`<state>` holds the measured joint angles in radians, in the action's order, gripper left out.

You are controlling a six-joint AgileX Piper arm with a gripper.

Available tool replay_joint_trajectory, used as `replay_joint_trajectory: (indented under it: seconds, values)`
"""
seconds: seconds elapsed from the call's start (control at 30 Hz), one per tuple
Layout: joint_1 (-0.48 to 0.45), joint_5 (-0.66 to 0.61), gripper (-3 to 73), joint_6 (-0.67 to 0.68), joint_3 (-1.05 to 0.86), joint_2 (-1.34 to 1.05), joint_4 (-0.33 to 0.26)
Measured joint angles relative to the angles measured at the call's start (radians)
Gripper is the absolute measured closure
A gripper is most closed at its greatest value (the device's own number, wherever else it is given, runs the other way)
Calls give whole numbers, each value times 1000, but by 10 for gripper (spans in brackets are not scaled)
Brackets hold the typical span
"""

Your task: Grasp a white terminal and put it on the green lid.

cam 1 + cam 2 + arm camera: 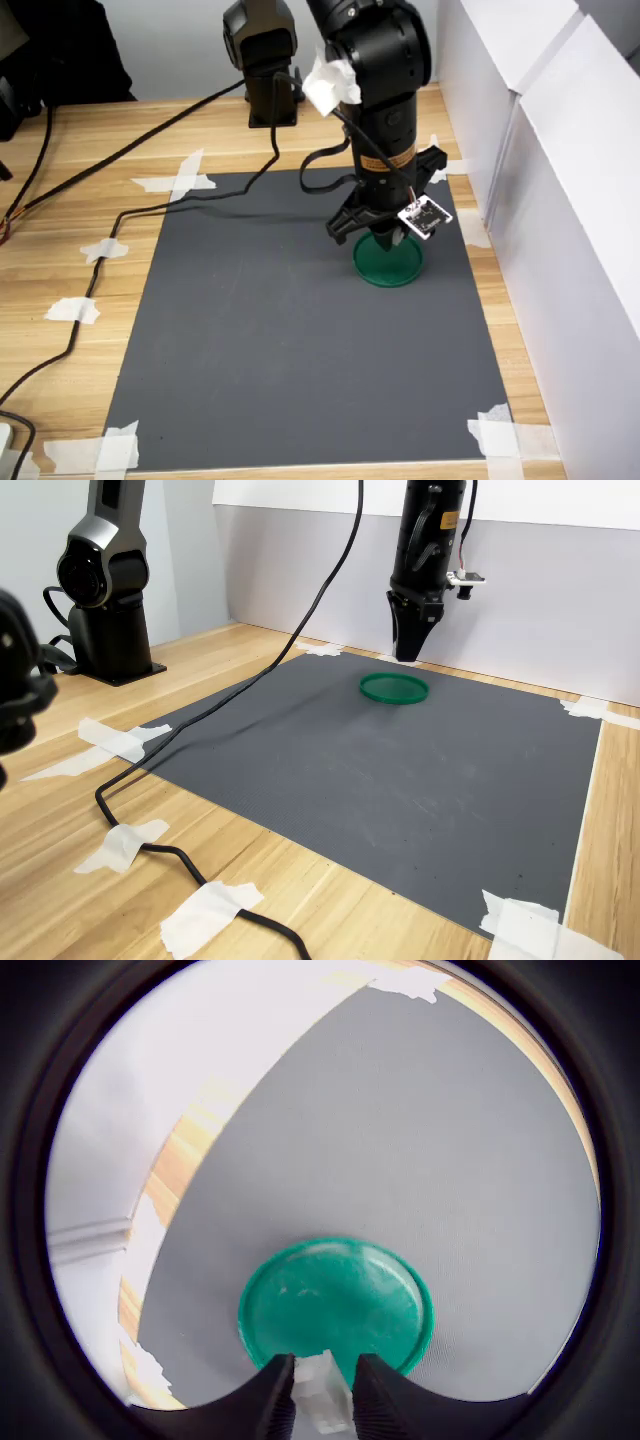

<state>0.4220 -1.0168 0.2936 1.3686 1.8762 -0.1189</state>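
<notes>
I had the gripper (322, 1400) pinching the white terminal (321, 1388) above the green lid's (340, 1305) near rim; released there, I judged it could bounce off onto the grey mat (420, 1140).

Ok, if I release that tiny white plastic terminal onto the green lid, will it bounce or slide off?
Probably stays: the tiny white translucent plastic terminal looks blocky, unlikely to roll. Being so small, it seems light and may hop. The flat round green plastic lid has a raised rim that should contain it.
</notes>
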Motion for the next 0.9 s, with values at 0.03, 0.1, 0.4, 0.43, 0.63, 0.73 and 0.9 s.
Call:
replay_joint_trajectory:
  seconds: [0.03, 0.1, 0.4, 0.43, 0.63, 0.73, 0.9]
  values:
    - [0, 16, 481, 0, -14, 0, 8]
    - [0, 44, 483, 0, -36, 0, 17]
    - [0, 77, 646, 40, -53, -1, -19]
    - [0, 77, 634, 42, -53, -1, -19]
    - [0, 75, 517, 45, -53, -1, -11]
    - [0, 67, 451, 46, -53, -2, 0]
    - [0, 50, 352, 46, -53, -16, 20]
